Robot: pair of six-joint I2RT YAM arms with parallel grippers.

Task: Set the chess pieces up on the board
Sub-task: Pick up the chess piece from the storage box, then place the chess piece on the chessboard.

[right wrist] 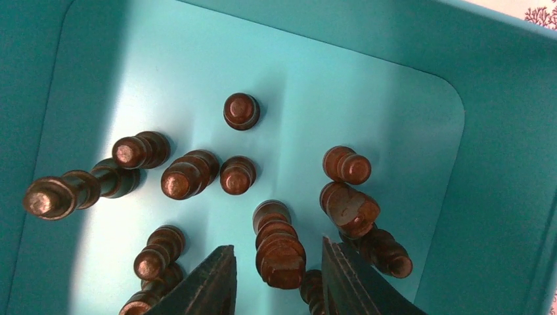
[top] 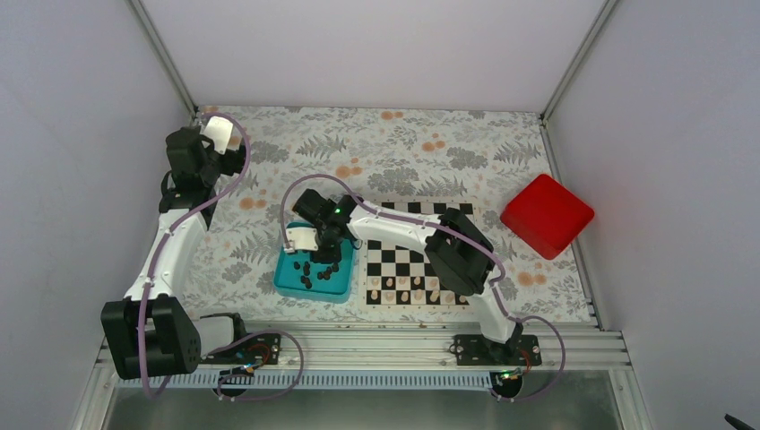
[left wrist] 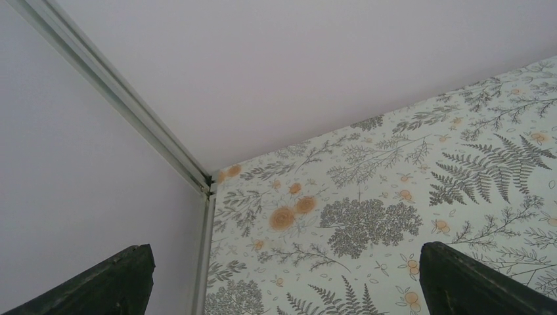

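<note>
Over the teal tray (right wrist: pixel 407 98), the right end effector (right wrist: pixel 277 249) straddles a dark chess piece (right wrist: pixel 274 226), unclamped; the left end effector (left wrist: pixel 284 251) gapes.

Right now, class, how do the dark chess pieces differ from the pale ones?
The dark pieces are deep brown; the pale pieces are tan. The dark pieces sit scattered in the teal tray; the pale pieces stand in two rows on the board, along its near edge. Both are small chessmen.

Brown chess pieces (right wrist: pixel 240 176) sit in a teal tray (right wrist: pixel 368 92). The jaws of the right gripper (right wrist: pixel 277 279) stand apart around one piece (right wrist: pixel 281 249).
</note>
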